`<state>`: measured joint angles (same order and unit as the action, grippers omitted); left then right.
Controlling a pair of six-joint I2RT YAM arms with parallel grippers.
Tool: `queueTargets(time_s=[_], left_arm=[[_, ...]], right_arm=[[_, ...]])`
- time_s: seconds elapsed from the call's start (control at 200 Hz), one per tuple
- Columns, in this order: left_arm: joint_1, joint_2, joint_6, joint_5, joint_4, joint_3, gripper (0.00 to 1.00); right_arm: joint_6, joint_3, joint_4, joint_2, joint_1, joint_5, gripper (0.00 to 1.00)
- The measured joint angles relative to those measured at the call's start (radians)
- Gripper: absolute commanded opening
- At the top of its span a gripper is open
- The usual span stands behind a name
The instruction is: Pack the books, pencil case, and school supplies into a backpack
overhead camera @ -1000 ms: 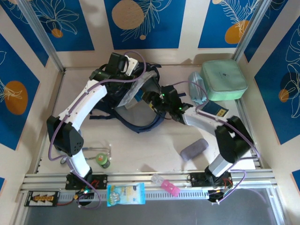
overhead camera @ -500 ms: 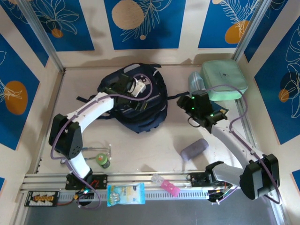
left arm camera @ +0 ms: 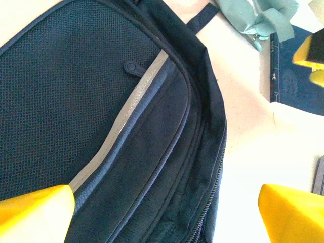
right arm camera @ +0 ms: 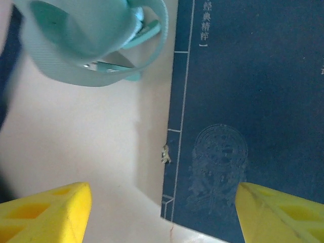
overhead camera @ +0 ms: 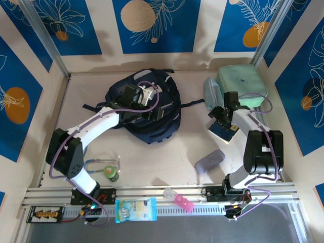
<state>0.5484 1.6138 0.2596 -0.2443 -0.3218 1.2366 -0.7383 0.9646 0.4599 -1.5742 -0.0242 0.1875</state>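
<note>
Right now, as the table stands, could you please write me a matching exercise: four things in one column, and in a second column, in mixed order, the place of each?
Things
1. navy backpack
2. mint-green case
3. grey-purple pouch
4. dark blue book

Places
A. below the open right gripper
B. far right corner of the table
C. below the open left gripper
D. near side of the table, right of the middle

Pairs: 1-C, 2-B, 3-D, 4-A
</note>
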Motion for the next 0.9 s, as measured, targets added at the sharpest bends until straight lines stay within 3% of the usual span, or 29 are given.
queueTargets(time_s=[0.225,0.385,0.645,0.77,0.9], left_arm=[[0.003,-0.001,0.006,-0.01,0.004,0.001,1.0],[0.033,0.016,-0.011,0.009,-0.043,0.059,1.0],[0.119,0.135,-0.034,0.027,-0.066,0.209,1.0],[0.142,0.213,-0.033,0.027,-0.078,0.259,1.0],[0.166,0.269,-0.033,0.027,-0.095,0.303,1.0]], right_arm=[[-0.011,0.002,-0.014,-0.096,0.002,-0.005,0.7],[-0.043,-0.015,-0.042,-0.089,0.062,-0.035,0.66],[-0.063,-0.061,-0.036,-0.035,0.192,-0.177,0.64],[-0.063,-0.062,-0.017,-0.002,0.187,-0.235,0.64],[-0.073,-0.066,0.027,0.127,0.148,-0.223,0.64]])
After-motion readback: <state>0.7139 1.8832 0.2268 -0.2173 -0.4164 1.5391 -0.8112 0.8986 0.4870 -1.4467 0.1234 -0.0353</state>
